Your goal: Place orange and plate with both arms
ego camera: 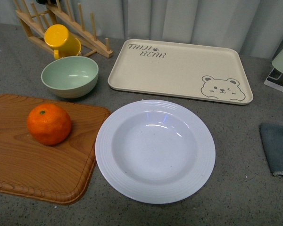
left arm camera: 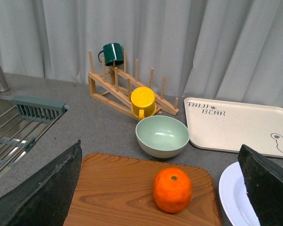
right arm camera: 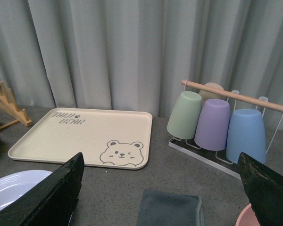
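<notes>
The orange rests on a wooden cutting board at the front left; the left wrist view shows the orange between and beyond the spread fingers of my open left gripper. The white plate lies empty on the counter at the front centre, its rim edge beside the board. My right gripper is open above the counter, with the plate's rim at one side. No arm appears in the front view.
A beige bear tray lies behind the plate. A pale green bowl, yellow cup and wooden rack stand at the back left. A grey cloth lies right; a cup rack stands beyond it. A sink is far left.
</notes>
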Controlling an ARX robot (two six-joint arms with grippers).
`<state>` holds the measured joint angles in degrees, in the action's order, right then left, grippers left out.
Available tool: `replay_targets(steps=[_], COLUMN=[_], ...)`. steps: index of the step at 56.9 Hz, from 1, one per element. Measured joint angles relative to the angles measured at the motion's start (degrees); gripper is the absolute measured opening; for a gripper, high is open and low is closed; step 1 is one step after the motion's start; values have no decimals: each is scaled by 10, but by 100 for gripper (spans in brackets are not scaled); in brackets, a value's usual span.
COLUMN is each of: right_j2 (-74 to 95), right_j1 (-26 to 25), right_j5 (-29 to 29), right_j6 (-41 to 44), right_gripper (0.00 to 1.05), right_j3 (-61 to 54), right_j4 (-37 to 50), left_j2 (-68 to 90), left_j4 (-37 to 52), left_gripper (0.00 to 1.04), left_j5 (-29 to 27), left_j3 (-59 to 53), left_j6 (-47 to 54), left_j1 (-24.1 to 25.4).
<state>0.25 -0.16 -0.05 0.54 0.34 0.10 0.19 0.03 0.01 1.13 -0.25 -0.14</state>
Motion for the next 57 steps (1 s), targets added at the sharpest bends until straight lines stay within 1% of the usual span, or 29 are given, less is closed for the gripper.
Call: replay_targets(steps=[57], right_j2=[0], right_j1=[0], right_j5=[0], right_j6=[0], right_gripper=[95], right_j3=[0], right_j4=[0], left_j2=[0], left_j4=[0], left_gripper=[98], left_j5=[0], left_j3=[0], left_j6=[0], left_j1=[0])
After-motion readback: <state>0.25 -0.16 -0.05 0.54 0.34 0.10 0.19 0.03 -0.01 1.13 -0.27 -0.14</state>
